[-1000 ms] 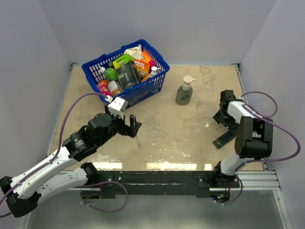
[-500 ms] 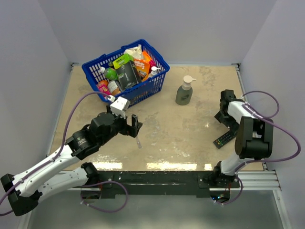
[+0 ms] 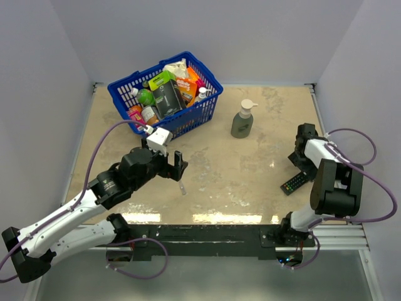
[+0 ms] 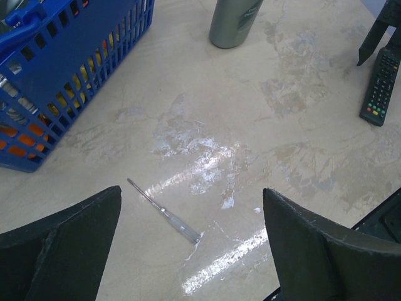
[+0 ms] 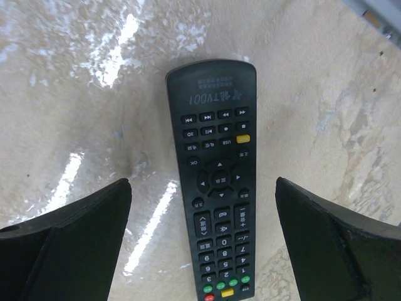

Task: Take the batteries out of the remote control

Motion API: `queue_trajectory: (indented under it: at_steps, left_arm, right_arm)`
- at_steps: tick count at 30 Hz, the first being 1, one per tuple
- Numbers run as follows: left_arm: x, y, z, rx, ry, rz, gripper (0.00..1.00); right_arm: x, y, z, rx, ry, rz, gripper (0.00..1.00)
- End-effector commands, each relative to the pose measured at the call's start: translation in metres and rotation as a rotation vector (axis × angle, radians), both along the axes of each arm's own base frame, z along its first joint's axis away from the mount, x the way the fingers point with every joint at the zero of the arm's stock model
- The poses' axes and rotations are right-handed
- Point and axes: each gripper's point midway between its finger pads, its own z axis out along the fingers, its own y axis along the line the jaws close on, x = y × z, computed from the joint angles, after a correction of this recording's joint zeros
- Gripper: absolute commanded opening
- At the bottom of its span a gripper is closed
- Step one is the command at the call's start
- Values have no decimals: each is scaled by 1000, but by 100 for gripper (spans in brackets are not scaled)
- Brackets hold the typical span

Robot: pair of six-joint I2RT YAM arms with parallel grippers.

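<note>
The left gripper [image 4: 191,193] is hanging above the table [image 4: 301,144] with its two dark fingers [image 4: 62,244] wide apart, gripping nothing. Between them a thin tool [image 4: 164,211], possibly a small screwdriver, is lying flat on the table. A blue basket [image 4: 75,69] is sitting upper left, a grey bottle [image 4: 235,22] is standing at the top, and the remote control [image 4: 379,88] is lying buttons-up at the right edge

Bright, even overhead light is spread across the table [image 3: 250,163]. White glare streaks are thrown along its near edge, and shadows are kept short and soft. The remote control [image 5: 216,182] is rendered sharp; the right fingers [image 5: 62,244] are left dark and featureless.
</note>
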Motion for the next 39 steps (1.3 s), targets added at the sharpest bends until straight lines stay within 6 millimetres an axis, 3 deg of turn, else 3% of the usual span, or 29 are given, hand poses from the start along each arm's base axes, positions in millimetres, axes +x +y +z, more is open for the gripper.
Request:
queue_trajectory:
  at_steps: [1, 5, 10, 14, 20, 29, 32, 37, 39]
  left_arm:
    - [2, -4, 10, -28, -36, -16, 98]
    - [1, 0, 11, -40, -37, 1, 98]
    - [0, 3, 15, -56, -43, 10, 97]
    - [-2, 5, 18, -72, -47, 16, 96]
    - [-4, 10, 22, -96, -48, 32, 96]
    - [-8, 5, 16, -133, 32, 48, 94]
    - [-11, 2, 16, -152, 58, 44, 94]
    - [-18, -10, 24, -203, 90, -5, 93]
    - [-19, -14, 26, -219, 101, -20, 93]
  right_arm:
    - [5, 1, -11, 59, -53, -11, 98]
    - [5, 4, -21, 81, -50, 3, 98]
    - [3, 2, -25, 66, -38, 43, 84]
    - [6, 5, -28, 84, -51, 59, 79]
    - [19, 27, -37, 198, -105, 165, 69]
    - [20, 94, -23, 460, -273, 425, 61]
    - [16, 111, -18, 497, -295, 486, 60]
    - [19, 159, 4, 527, -349, 684, 60]
    - [13, 175, 4, 538, -345, 724, 60]
